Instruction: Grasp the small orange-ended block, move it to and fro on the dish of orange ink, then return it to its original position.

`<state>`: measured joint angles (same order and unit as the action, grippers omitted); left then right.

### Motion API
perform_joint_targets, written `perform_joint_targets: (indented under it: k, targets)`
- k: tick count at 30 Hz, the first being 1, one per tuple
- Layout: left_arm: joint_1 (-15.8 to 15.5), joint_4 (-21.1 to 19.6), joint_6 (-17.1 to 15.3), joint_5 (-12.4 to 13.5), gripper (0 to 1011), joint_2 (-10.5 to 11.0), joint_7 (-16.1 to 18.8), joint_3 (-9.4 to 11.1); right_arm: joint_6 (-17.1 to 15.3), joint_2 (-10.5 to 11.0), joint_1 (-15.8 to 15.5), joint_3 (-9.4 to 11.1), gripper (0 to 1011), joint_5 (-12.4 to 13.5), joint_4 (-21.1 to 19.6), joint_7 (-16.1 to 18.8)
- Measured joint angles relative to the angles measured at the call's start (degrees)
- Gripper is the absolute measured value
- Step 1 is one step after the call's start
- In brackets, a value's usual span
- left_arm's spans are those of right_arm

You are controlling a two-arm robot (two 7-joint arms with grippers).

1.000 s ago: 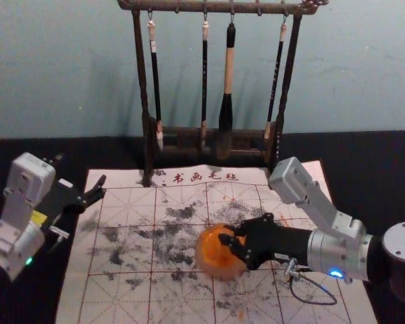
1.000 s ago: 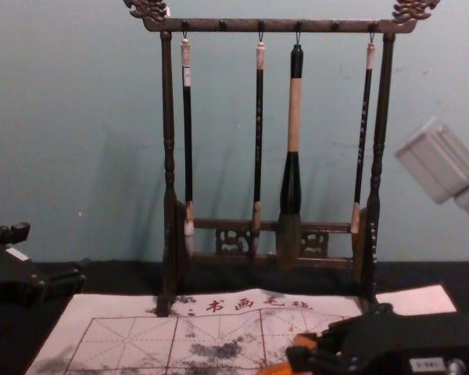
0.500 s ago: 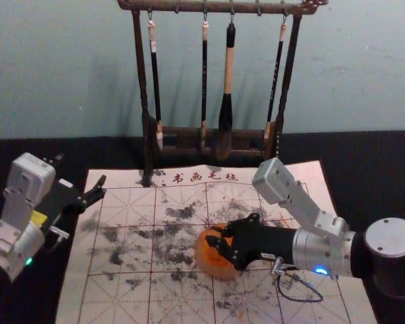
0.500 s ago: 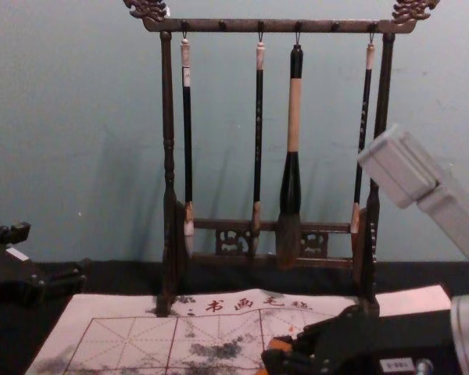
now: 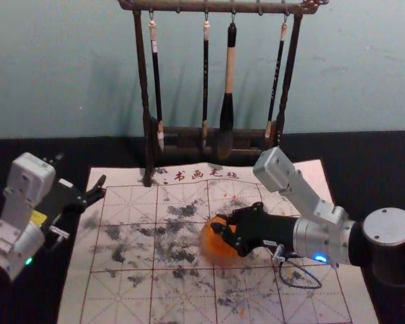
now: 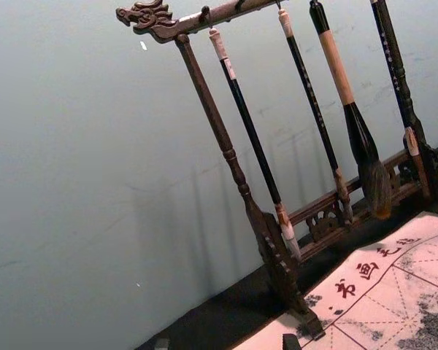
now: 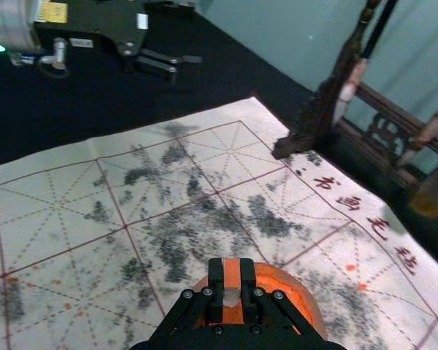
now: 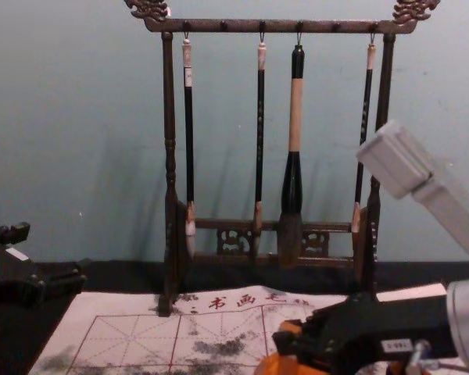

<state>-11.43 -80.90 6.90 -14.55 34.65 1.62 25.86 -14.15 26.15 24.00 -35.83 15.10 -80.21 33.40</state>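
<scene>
Above the flat calligraphy felt [image 5: 121, 297], a wide lane runs between the left gripper [image 5: 81, 173], near its left edge, and the ink dish [image 5: 219, 256]. The right gripper [image 5: 219, 225] blocks the space over the dish; its arm and looping cable [image 5: 300, 287] obstruct the right. Behind, the brush rack [image 5: 140, 61] and hanging brushes [image 5: 227, 101] bar the way.

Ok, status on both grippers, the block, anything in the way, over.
Right gripper shut on orange-ended block, at ink dish. Left gripper open, by mat's left edge. No obstruction seen.
</scene>
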Motion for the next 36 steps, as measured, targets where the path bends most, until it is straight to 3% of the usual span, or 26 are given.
perform_joint_targets:
  k: [12, 36]
  targets:
    - [0.0, 0.0, 0.0, 0.0, 1001, 0.0, 0.0, 0.0, -0.5, 0.7, -0.9, 1.6, 82, 0.5, -0.9, -0.7]
    - [0.0, 0.0, 0.0, 0.0, 1001, 0.0, 0.0, 0.0, -2.0, 2.5, -2.7, 1.9, 82, 0.7, -3.7, -0.9]
